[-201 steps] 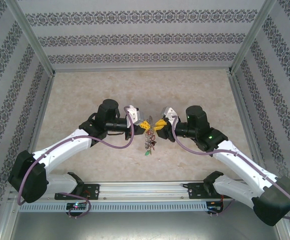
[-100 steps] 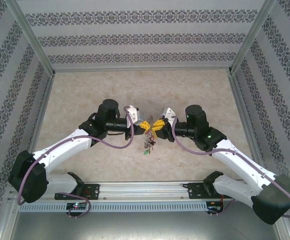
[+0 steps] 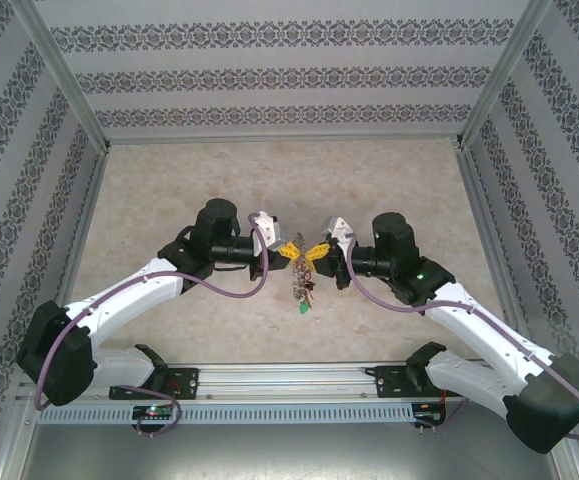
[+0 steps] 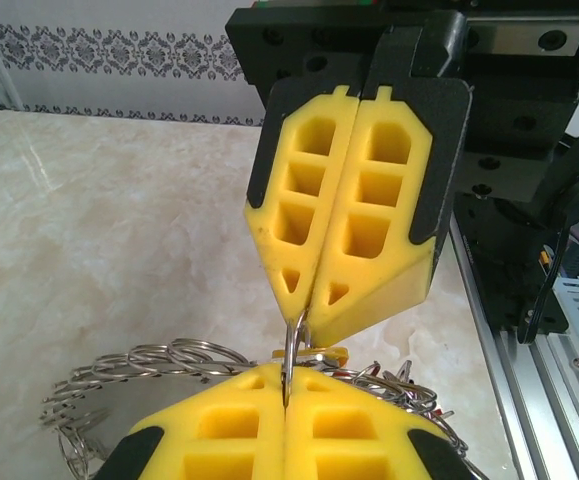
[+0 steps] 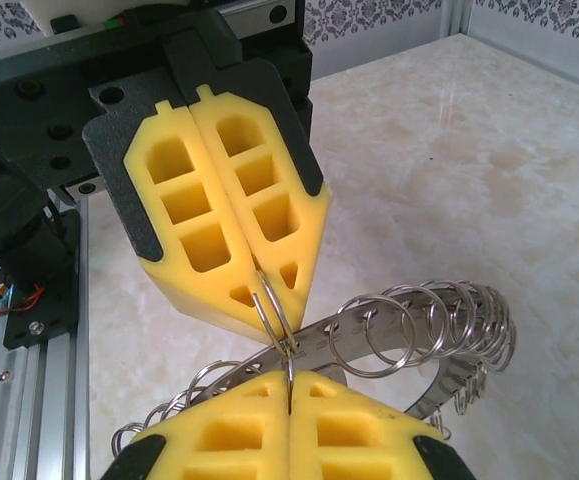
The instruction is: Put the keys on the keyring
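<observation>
left gripper (image 3: 293,252), right gripper (image 3: 313,252) tip to tip over marble table (image 3: 169,190) centre, both pinched tight on small split ring (image 5: 272,308). keyring (image 3: 301,288) hangs just beneath. yellow fingers (image 4: 369,200) screen ring's join.

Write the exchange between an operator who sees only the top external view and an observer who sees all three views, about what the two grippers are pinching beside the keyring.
Operator: From above, the left gripper and right gripper meet tip to tip by the large round metal keyring crowded with silvery rings. Is the right one shut?
Observer: Yes. The left wrist view shows its yellow foam fingers pressed flat together, with no gap.
Operator: What sits between the two grippers?
Observer: The right wrist view shows a small thin wire split ring running from the left gripper's closed tips to the right gripper's closed tips.
</observation>
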{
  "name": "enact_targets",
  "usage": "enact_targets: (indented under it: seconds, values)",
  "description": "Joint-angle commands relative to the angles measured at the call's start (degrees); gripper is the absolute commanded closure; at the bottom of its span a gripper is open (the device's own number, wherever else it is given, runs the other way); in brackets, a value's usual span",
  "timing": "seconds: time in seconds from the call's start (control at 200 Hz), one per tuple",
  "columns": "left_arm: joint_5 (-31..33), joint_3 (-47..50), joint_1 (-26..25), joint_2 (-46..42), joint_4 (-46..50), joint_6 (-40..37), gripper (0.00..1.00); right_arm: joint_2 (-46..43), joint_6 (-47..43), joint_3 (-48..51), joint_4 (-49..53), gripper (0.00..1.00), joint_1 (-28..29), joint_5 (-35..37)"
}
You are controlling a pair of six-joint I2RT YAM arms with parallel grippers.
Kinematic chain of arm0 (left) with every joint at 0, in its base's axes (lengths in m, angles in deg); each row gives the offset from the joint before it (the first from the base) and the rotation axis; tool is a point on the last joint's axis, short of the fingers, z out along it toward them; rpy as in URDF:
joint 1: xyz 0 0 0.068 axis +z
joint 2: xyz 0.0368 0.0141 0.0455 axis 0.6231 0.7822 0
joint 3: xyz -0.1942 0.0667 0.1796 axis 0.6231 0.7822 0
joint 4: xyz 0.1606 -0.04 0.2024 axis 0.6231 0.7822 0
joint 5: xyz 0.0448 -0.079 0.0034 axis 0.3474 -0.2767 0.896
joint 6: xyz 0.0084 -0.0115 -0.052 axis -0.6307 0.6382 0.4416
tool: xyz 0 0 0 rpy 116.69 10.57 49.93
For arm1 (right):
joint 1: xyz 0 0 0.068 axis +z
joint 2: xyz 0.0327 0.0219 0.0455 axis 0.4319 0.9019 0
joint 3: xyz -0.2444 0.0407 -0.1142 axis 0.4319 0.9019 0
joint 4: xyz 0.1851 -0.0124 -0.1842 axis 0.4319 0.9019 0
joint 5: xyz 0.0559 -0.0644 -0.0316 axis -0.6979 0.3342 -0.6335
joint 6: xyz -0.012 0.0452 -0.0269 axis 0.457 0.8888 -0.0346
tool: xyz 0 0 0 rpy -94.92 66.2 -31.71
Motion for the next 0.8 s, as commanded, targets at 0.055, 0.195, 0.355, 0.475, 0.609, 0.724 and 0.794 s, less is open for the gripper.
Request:
enact_targets:
  seconds: [0.055, 0.195, 0.355, 0.475, 0.609, 0.724, 0.794]
  values:
    - [0.4, -1.5, 0.4, -1.7, -1.6, -1.4, 1.0, -0.1, 3.2, -1.0, 3.5, 1.0, 0.3, 1.5]
    - [0.9, -2.5, 0.4, -1.4, 2.6, -4.9, 1.0, 2.5, 5.2, -6.9, 12.4, 1.0, -0.5, 4.2]
    - [2.2, -2.7, 0.4, -1.1, 3.7, -6.9, 1.0, 6.3, 4.9, -14.3, 22.6, 1.0, -0.5, 5.6]
    - [2.2, -2.7, 0.4, -0.2, 3.1, -6.5, 1.0, 9.3, 5.8, -18.6, 27.7, 1.0, -0.5, 5.3]
    - [3.3, -2.1, 0.4, -0.1, 0.8, -5.0, 1.0, 11.7, 5.9, -21.2, 31.4, 1.0, 0.2, 7.9]
    - [4.7, -1.3, 0.4, -0.3, -1.1, -3.6, 1.0, 12.6, 8.1, -22.1, 31.0, 1.0, 0.1, 7.2]
    - [4.9, -1.0, 0.3, -0.3, -1.8, -3.0, 1.0, 12.9, 10.6, -21.6, 27.9, 1.0, 0.2, 3.6]
